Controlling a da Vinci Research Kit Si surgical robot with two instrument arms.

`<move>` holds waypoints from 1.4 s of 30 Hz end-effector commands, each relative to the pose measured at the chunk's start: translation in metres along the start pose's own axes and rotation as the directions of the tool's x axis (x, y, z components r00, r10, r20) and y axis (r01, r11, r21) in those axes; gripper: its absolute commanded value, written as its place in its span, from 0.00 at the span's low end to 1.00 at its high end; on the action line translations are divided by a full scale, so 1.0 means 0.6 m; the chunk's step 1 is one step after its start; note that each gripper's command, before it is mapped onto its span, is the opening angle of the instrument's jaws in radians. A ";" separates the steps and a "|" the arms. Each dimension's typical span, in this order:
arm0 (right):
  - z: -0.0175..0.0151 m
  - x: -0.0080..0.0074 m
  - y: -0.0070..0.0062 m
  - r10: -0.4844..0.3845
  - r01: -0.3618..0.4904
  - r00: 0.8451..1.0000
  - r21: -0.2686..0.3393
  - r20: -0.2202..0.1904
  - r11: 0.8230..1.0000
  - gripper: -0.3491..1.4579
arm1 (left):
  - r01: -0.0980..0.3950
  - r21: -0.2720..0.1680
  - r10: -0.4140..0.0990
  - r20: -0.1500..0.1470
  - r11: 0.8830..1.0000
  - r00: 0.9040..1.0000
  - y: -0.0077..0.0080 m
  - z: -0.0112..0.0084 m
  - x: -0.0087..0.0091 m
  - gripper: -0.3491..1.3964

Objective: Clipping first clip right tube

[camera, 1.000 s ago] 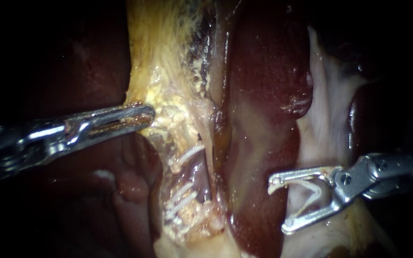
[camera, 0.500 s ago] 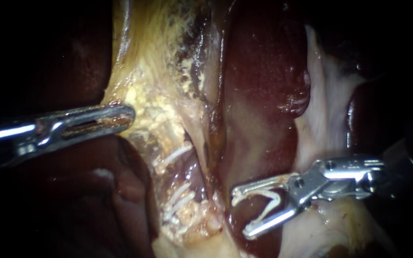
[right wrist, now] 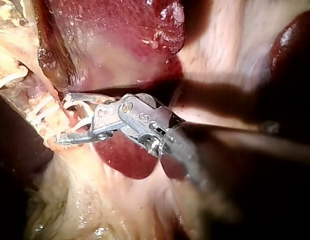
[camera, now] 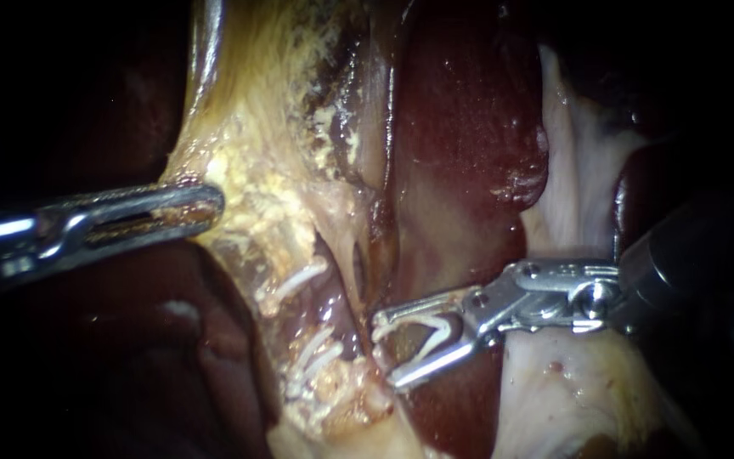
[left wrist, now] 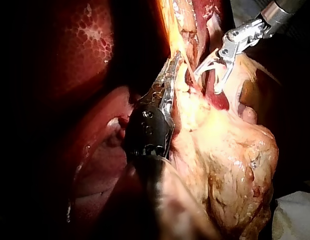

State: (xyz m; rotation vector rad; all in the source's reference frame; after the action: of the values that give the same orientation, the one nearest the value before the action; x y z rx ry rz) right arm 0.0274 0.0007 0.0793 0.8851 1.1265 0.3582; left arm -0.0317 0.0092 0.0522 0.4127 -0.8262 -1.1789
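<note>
My left instrument (camera: 212, 205) has its jaws clenched on yellow tissue (camera: 252, 191), drawing it left; my right instrument (camera: 384, 350) carries an unclosed clip (camera: 426, 333) between spread jaws, just right of the right tube (camera: 346, 255); nothing clipped there yet.

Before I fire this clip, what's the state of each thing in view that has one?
Left silver metal instrument: shut on yellowish fatty tissue, which looks stretched.
Right silver metal instrument: spread wide, carrying a clip.
White V-shaped plastic clip: open, not yet closed on a tube.
Thin white clips across the tissue: closed.
</note>
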 end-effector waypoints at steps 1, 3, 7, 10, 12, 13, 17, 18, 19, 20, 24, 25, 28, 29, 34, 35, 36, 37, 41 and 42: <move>0.0004 0.0002 0.0002 0.001 -0.001 1.000 -0.007 -0.003 1.000 0.50 | 0.000 0.000 0.000 0.001 1.000 1.000 -0.0001 0.0000 0.0000 0.00; 0.0011 0.0005 0.0009 0.002 -0.002 1.000 -0.017 -0.006 1.000 0.50 | -0.005 -0.001 0.005 0.001 1.000 1.000 -0.0004 -0.0001 0.0000 0.00; 0.0020 0.0008 0.0022 0.005 -0.005 1.000 -0.026 0.000 1.000 0.50 | -0.005 -0.002 0.005 0.001 1.000 1.000 -0.0007 -0.0002 0.0000 0.00; 0.0027 0.0007 0.0032 0.005 -0.005 1.000 -0.037 0.006 0.999 0.50 | -0.005 -0.003 0.005 0.002 1.000 1.000 -0.0008 -0.0003 0.0000 0.00; 0.0031 0.0004 0.0035 0.004 -0.003 1.000 -0.038 0.006 0.999 0.50 | -0.004 -0.003 0.004 0.002 1.000 1.000 -0.0008 -0.0003 0.0000 0.00; 0.0034 0.0002 0.0035 0.003 -0.002 1.000 -0.039 0.006 0.999 0.50 | -0.004 -0.003 0.004 0.002 1.000 1.000 -0.0008 -0.0003 0.0000 0.00; 0.0050 0.0001 0.0024 -0.002 0.001 1.000 0.029 0.028 1.000 0.51 | -0.004 -0.003 0.004 0.002 1.000 1.000 -0.0008 -0.0003 0.0000 0.00; 0.0055 0.0000 0.0017 -0.008 0.004 0.999 0.090 0.040 0.996 0.50 | -0.004 -0.003 0.004 0.002 1.000 1.000 -0.0008 -0.0003 0.0000 0.00; 0.0058 0.0000 0.0010 -0.014 0.009 0.999 0.121 0.042 0.993 0.50 | -0.004 -0.003 0.004 0.002 1.000 1.000 -0.0008 -0.0003 0.0000 0.00; 0.0060 0.0000 0.0003 -0.023 0.017 0.999 0.149 0.036 0.989 0.49 | -0.004 -0.003 0.004 0.002 1.000 1.000 -0.0008 -0.0003 0.0000 0.00; 0.0068 0.0009 -0.0017 -0.046 0.046 0.999 0.237 -0.006 0.970 0.48 | -0.005 -0.002 0.005 0.001 1.000 1.000 -0.0008 -0.0003 0.0000 0.00; 0.0070 0.0011 -0.0021 -0.041 0.043 0.999 0.250 -0.015 0.967 0.48 | -0.005 -0.002 0.005 0.001 1.000 1.000 -0.0007 -0.0003 0.0000 0.00; 0.0075 0.0014 -0.0026 -0.039 0.044 0.999 0.279 -0.022 0.959 0.48 | -0.005 -0.002 0.005 0.001 1.000 1.000 -0.0006 -0.0003 0.0001 0.00; 0.0077 0.0014 -0.0026 -0.042 0.046 0.999 0.286 -0.022 0.957 0.47 | -0.005 -0.002 0.005 0.001 1.000 1.000 -0.0006 -0.0003 0.0001 0.00; 0.0086 0.0012 -0.0026 -0.038 0.047 0.999 0.298 -0.035 0.954 0.47 | -0.005 -0.002 0.005 0.001 1.000 1.000 -0.0006 -0.0002 0.0001 0.00; 0.0088 0.0012 -0.0026 -0.038 0.047 0.999 0.298 -0.037 0.953 0.47 | -0.005 -0.002 0.005 0.001 1.000 1.000 -0.0006 -0.0002 0.0001 0.00; 0.0091 0.0011 -0.0025 -0.033 0.042 0.999 0.299 -0.035 0.953 0.47 | -0.005 -0.002 0.005 0.001 1.000 1.000 -0.0005 -0.0001 0.0001 0.00; 0.0096 0.0011 -0.0025 -0.033 0.043 0.999 0.296 -0.036 0.954 0.47 | -0.005 -0.002 0.005 0.002 1.000 1.000 -0.0004 0.0000 0.0001 0.00; 0.0113 0.0007 -0.0024 -0.026 0.034 0.999 0.297 -0.030 0.954 0.45 | -0.006 -0.002 0.006 0.002 1.000 1.000 -0.0001 0.0002 0.0002 0.00; 0.0116 0.0007 -0.0024 -0.016 0.023 1.000 0.298 -0.026 0.954 0.45 | -0.006 -0.002 0.006 0.002 1.000 1.000 -0.0001 0.0002 0.0003 0.00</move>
State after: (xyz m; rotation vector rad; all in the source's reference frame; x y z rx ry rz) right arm 0.0337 -0.0030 0.0791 1.1378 1.2300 0.1863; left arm -0.0318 0.0091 0.0524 0.4067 -0.8271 -1.1744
